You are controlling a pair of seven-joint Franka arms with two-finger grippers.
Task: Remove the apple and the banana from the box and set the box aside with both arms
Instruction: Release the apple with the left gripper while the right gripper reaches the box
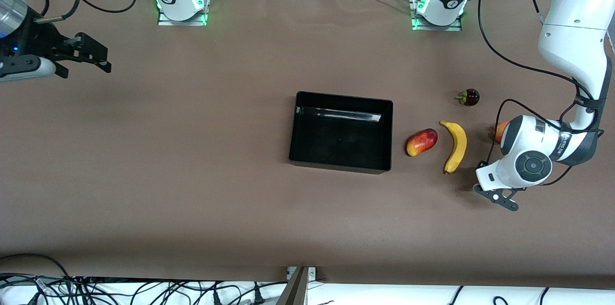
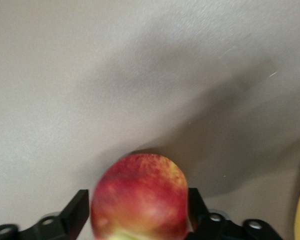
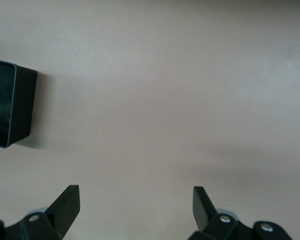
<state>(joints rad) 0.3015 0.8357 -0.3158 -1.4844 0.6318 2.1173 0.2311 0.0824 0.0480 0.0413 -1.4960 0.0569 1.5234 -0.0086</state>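
In the upper corner of the front view at the right arm's end, the right tool (image 1: pixel 103 57) waits over bare table (image 1: pixel 192 175), jaws apart and empty. At mid-frame, the one box (image 1: pixel 336 165) stands empty and is judged not yet moved aside. Beside it toward the left arm's end lie one mango (image 1: pixel 421 142) and one banana (image 1: pixel 456 146), with one small dark fruit (image 1: pixel 468 97) higher in the frame. The one apple (image 1: pixel 499 131) rests on the table inside the left tool (image 2: pixel 138 210); whether that tool clamps it or has let go cannot be told. Both fruits are out; the two-arm move of the box remains.
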